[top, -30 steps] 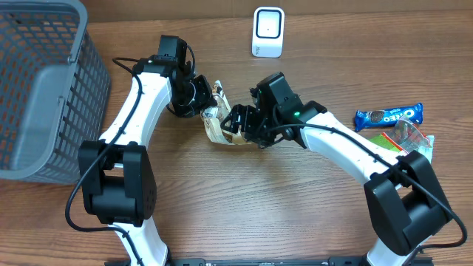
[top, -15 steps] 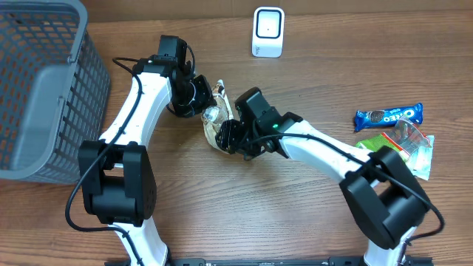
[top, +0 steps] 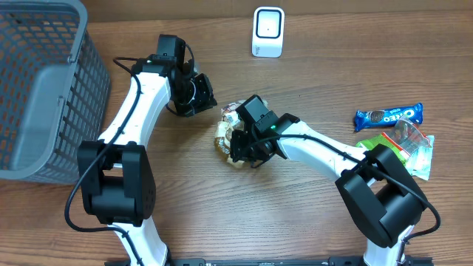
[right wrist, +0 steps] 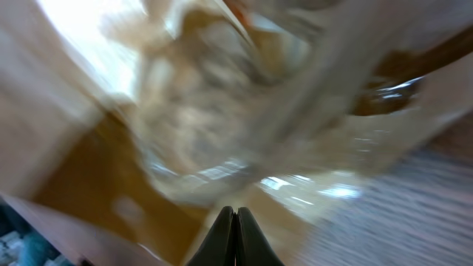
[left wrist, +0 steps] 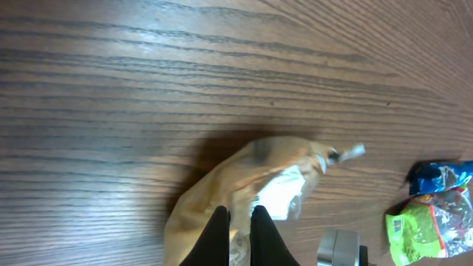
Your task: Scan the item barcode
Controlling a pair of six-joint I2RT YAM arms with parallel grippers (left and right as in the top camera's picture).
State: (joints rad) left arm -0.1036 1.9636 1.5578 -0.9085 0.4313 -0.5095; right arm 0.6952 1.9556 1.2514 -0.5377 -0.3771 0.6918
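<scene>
**Item: snack bag, mid-table, at the right gripper**

Snack bag (top: 224, 134): a soft, crumpled pouch, tan to brown, with a clear film panel and a white patch on one face. One end is twisted to a thin tail. It lies on the wooden table (top: 295, 214) near the middle, below and to the left of the white scanner (top: 267, 32) and well apart from it. No barcode can be made out in any view. The right wrist view is filled by the bag, blurred: pale film with glare over brown.

Right gripper (top: 238, 145): directly over the bag, partly covering it. Its jaws are together, tips against the wrapper. Whether a fold of film is pinched between them cannot be told.

Left gripper (top: 204, 94): above and to the left of the bag, apart from it, jaws together with nothing between them. Its wrist camera looks down past the fingers (left wrist: 216, 230) onto the bag.

Surroundings:
- Grey mesh basket (top: 44, 89), at the left edge of the table.
- Blue biscuit pack (top: 388, 115), at the right side.
- Green packet (top: 399, 145), just below the biscuit pack, with clear film over part of it.
</scene>
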